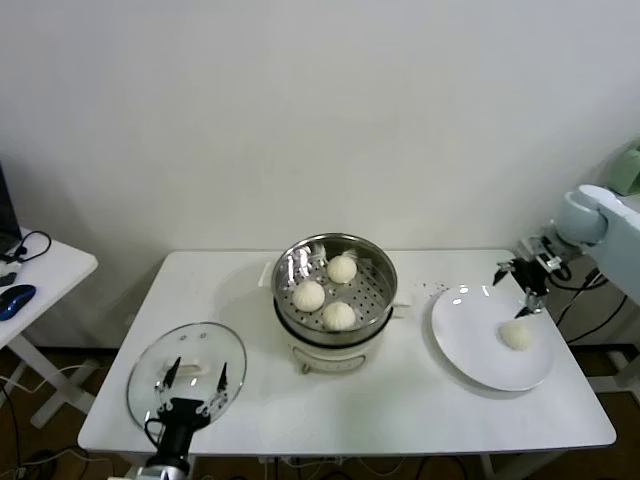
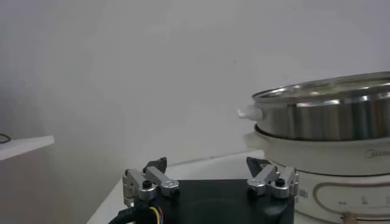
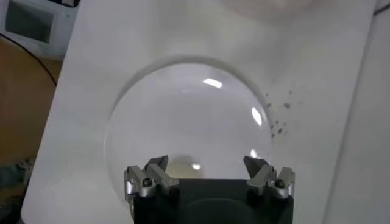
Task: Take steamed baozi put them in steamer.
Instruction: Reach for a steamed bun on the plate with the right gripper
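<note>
The steel steamer (image 1: 335, 298) stands on its cream base at the table's middle and holds three white baozi (image 1: 342, 268), (image 1: 308, 295), (image 1: 339, 315). A fourth baozi (image 1: 516, 335) lies on the white plate (image 1: 470, 345) at the right. My right gripper (image 1: 520, 290) is open and empty, hovering just behind and above that baozi. In the right wrist view the baozi (image 3: 180, 165) peeks out between the open fingers of the gripper (image 3: 208, 167). My left gripper (image 1: 195, 385) is open and empty at the front left; its wrist view shows the gripper (image 2: 210, 173) and the steamer (image 2: 329, 119).
A round glass lid (image 1: 160, 400) lies at the front left under the left gripper. Dark specks (image 1: 440, 288) dot the table between steamer and plate. A side table with a blue mouse (image 1: 15, 300) stands at far left. The plate reaches close to the table's right edge.
</note>
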`<action>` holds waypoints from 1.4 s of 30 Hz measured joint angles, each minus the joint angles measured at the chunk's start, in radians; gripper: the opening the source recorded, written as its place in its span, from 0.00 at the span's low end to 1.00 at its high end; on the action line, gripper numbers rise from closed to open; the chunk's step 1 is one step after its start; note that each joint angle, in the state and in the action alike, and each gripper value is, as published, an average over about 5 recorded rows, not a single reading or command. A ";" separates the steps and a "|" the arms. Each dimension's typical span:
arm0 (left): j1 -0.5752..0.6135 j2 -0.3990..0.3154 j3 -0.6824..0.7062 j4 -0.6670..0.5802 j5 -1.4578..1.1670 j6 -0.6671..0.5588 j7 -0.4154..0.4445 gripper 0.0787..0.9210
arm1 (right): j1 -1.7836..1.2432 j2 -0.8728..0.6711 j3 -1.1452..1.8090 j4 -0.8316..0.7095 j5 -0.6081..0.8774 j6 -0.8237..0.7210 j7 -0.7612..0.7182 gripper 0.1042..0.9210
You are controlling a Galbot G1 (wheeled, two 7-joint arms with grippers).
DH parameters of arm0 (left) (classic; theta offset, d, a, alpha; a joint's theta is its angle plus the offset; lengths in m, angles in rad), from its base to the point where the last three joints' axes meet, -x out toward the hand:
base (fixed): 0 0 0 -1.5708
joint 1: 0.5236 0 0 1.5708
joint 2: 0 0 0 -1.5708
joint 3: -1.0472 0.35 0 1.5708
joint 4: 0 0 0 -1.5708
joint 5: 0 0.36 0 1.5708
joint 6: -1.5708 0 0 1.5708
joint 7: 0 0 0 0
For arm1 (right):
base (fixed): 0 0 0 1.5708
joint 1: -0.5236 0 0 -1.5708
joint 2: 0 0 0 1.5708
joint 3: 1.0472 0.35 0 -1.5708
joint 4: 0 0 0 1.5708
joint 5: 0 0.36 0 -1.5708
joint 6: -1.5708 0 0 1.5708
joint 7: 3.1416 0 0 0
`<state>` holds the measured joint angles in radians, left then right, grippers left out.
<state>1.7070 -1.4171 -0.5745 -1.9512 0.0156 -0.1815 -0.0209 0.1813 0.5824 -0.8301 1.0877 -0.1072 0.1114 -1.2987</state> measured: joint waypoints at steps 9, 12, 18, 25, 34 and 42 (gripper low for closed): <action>0.007 -0.009 -0.010 0.012 0.011 -0.002 -0.002 0.88 | -0.190 0.029 0.215 -0.129 -0.150 0.030 0.009 0.88; 0.007 -0.011 -0.014 0.015 0.013 0.000 -0.002 0.88 | -0.231 0.048 0.267 -0.165 -0.192 0.038 0.013 0.88; 0.009 -0.012 -0.019 0.022 0.019 0.001 -0.002 0.88 | -0.275 0.094 0.353 -0.225 -0.276 0.055 0.021 0.88; 0.012 -0.014 -0.028 0.020 0.022 0.005 -0.003 0.88 | -0.301 0.154 0.416 -0.285 -0.354 0.073 0.028 0.88; 0.015 -0.016 -0.034 0.023 0.026 0.006 -0.004 0.88 | -0.326 0.211 0.465 -0.340 -0.415 0.088 0.031 0.88; 0.012 -0.020 -0.032 0.027 0.033 0.006 -0.005 0.88 | -0.333 0.242 0.496 -0.376 -0.457 0.099 0.032 0.88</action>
<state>1.7185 -1.4369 -0.6062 -1.9243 0.0483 -0.1752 -0.0259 -0.1519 0.8247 -0.3345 0.7117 -0.5639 0.2100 -1.2666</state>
